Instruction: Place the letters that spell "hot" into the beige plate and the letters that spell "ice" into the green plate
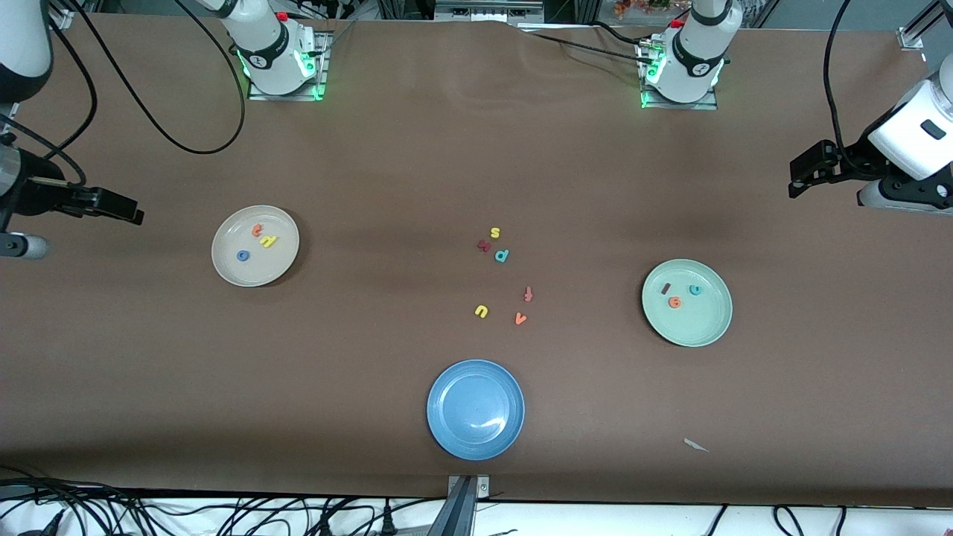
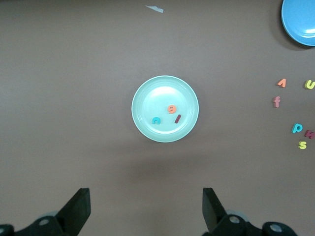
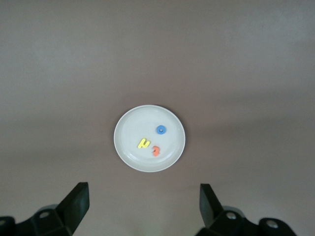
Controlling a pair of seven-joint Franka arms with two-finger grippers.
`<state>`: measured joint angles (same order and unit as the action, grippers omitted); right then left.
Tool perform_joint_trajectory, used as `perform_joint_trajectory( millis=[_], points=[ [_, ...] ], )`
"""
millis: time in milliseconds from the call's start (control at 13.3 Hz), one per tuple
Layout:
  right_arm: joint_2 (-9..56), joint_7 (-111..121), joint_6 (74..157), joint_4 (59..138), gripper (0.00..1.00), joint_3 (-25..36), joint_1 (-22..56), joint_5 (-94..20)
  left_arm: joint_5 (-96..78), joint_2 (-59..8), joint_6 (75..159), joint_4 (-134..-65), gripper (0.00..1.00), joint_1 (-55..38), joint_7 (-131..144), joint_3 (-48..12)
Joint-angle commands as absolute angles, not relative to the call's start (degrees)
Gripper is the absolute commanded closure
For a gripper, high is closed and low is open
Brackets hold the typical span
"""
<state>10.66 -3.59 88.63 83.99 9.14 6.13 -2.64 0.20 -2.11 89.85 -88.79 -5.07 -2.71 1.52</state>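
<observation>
The beige plate (image 1: pixel 260 269) lies toward the right arm's end of the table and holds the yellow h (image 1: pixel 268 241), blue o (image 1: pixel 243 255) and orange t (image 1: pixel 257 231). Toward the left arm's end, the green plate (image 1: pixel 692 327) holds the dark red i (image 1: pixel 665 288), teal c (image 1: pixel 695 289) and orange e (image 1: pixel 674 301). My left gripper (image 1: pixel 795 179) hangs open and empty over bare table at its end, looking at the green plate (image 2: pixel 162 93). My right gripper (image 1: pixel 126 208) is open and empty too, over bare table beside the beige plate (image 3: pixel 138 123).
A blue plate (image 1: pixel 475 435) lies empty near the front edge. Loose letters lie mid-table: yellow s (image 1: pixel 495 233), a dark red letter (image 1: pixel 484 245), teal p (image 1: pixel 502 255), f (image 1: pixel 528 293), yellow u (image 1: pixel 481 311), orange v (image 1: pixel 520 318). A white scrap (image 1: pixel 695 445) lies nearer the camera than the green plate.
</observation>
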Motion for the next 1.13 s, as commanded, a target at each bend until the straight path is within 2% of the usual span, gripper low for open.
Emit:
perform_joint_trajectory(
  millis=[0, 225, 1051],
  points=[
    [8.7, -1.7, 89.2, 84.5, 0.01, 6.3, 2.9, -1.4, -1.2, -0.4, 89.4, -90.4, 0.00, -5.2, -3.1, 1.2],
    [8.7, -1.8, 89.2, 84.0, 0.01, 1.6, -1.4, -1.2, -1.2, -0.4, 89.5, -90.4, 0.00, -5.4, -3.0, 1.1],
    [8.8, -3.1, 88.6, 83.8, 0.01, 1.3, -1.0, -2.1, -0.6, -0.6, 89.4, -90.3, 0.00, -5.3, -3.1, 1.1]
  ],
)
